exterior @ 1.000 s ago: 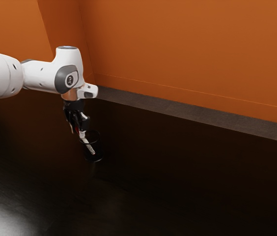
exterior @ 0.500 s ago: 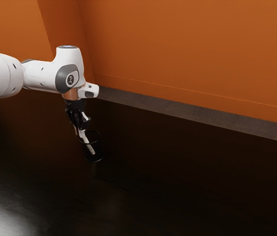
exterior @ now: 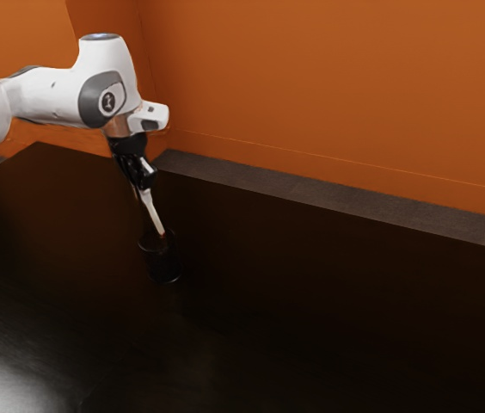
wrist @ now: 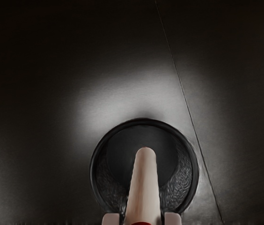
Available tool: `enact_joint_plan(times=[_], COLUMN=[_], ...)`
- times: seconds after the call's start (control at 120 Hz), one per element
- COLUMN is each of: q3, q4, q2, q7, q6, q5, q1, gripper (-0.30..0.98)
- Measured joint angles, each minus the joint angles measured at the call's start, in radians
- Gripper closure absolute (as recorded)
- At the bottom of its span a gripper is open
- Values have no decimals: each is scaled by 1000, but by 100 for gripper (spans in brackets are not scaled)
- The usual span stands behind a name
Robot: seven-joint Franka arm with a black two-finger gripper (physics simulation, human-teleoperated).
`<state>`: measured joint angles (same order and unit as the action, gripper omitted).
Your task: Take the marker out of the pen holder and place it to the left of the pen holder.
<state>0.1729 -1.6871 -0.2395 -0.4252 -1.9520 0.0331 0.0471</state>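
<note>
Lift is working. Half a second ago the marker (exterior: 154,213) sat well down in the holder (exterior: 163,265); now my arm (exterior: 105,90) is higher and the marker has come up with it, while the holder hasn't moved. So the grip took, and extraction looks nearly done. Pincer (exterior: 144,192) is clamped on the marker's upper part, which hangs tilted, low end at the holder's mouth. Can't tell if the tip is past the rim. Holder is upright on the surface (exterior: 328,318), well in from the edge along the wall (exterior: 328,86). Wrist view looks down into it: round rim, dark floor, mottled inner side, marker tip over the opening. I can't make out any other pen in there. Next I'd go a bit further straight up before any sideways move; shift too soon and the tip could catch the rim and tip the holder. Then over to its left, probably toward the wall-side edge if left means mine, lower, release.
</note>
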Motion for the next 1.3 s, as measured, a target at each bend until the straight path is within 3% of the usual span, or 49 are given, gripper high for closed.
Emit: enact_joint_plan(times=[0.175,0.358,0.608,0.892,1.3], q3=[5,15,48,132,142], q4=[-4,-8,-19,3,15], q2=[165,187,-15,-233,-303], q7=[18,63,113,146,168], q6=[119,304,465,563,601], q5=[-44,-108,-155,-183,-173], q1=[-5,-53,-199,-231,-240], gripper=[77,76,76,76,76])
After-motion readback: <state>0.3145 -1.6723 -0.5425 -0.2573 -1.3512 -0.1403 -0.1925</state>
